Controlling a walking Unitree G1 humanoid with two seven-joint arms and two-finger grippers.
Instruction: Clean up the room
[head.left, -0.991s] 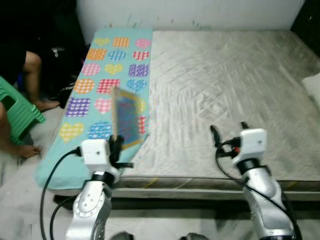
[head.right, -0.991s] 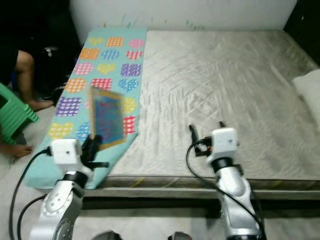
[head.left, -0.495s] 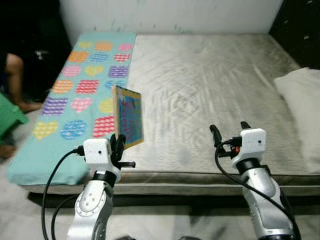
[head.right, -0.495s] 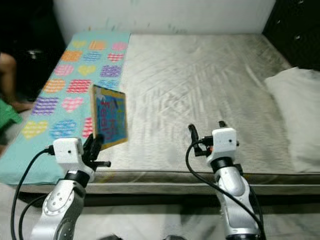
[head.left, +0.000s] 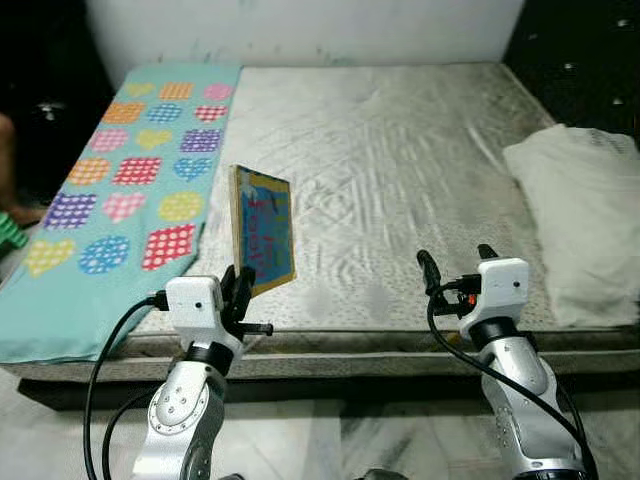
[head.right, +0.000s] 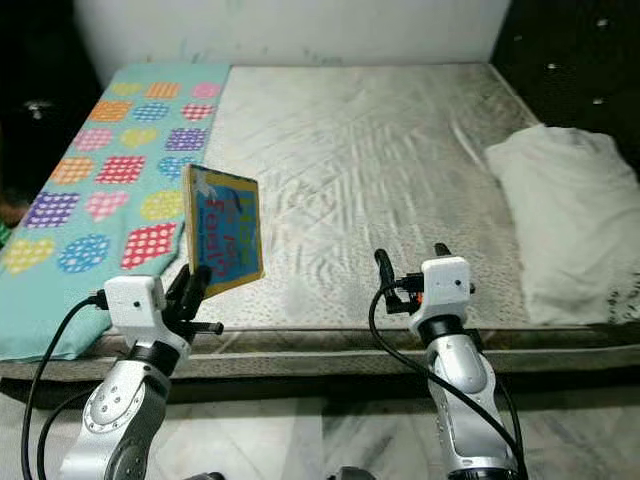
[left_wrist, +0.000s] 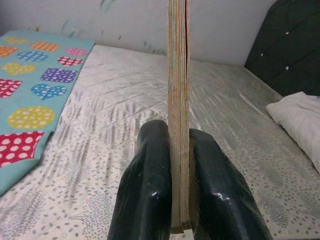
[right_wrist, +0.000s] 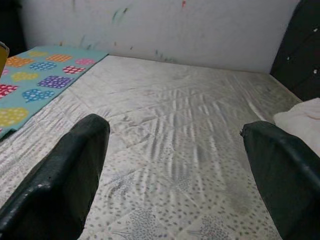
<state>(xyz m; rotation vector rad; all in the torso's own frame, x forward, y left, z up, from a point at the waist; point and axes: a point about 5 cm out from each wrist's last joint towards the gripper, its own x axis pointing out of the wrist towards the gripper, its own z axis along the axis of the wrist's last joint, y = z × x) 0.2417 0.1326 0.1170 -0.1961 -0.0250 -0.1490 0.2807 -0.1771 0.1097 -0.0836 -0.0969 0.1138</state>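
thin blue-covered cardboard book (head.left: 262, 228) clamped upright in left gripper (left_wrist: 179, 200) for carrying above grey quilted mattress (head.left: 400, 160); right gripper (right_wrist: 175, 180) spread wide, empty.

The left gripper (head.right: 197, 290) clamps an upright book (head.right: 225, 230) over the mattress's (head.right: 380, 170) front edge. The right gripper (head.right: 410, 262) hovers there too, fingers spread.

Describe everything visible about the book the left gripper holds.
The book is thin, with a blue cover, yellow border and red lettering. It stands upright on edge, lifted above the mattress's front edge. The left gripper is shut on its lower edge, one black finger against each cover. Its layered page edges show in the left wrist view.
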